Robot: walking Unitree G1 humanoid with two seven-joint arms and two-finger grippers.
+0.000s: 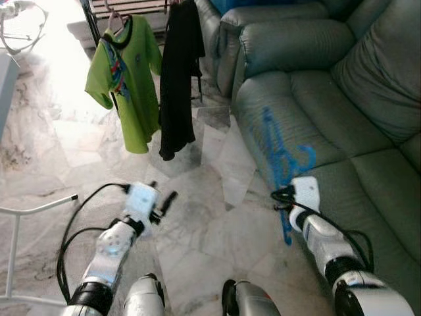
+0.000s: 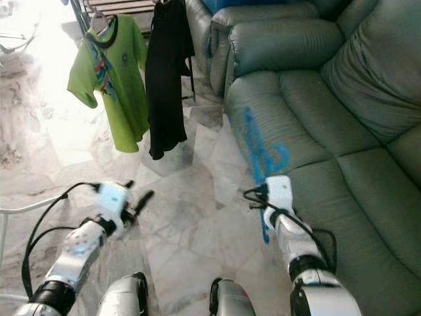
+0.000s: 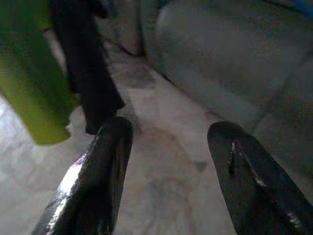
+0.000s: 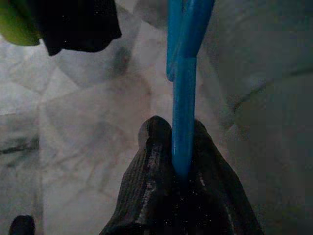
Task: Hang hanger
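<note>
Clamping a blue hanger (image 4: 185, 88) in right gripper (image 4: 180, 147) — left gripper (image 3: 168, 171) spread, empty — over marble floor (image 1: 210, 197), grey sofa (image 1: 342, 99) right.

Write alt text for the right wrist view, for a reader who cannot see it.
The right gripper has its two black fingers shut on a bright blue plastic hanger that runs away from the camera. Beyond lie pale marble floor tiles, the hem of a black garment beside a lime green shirt, and a grey-green leather sofa.
</note>
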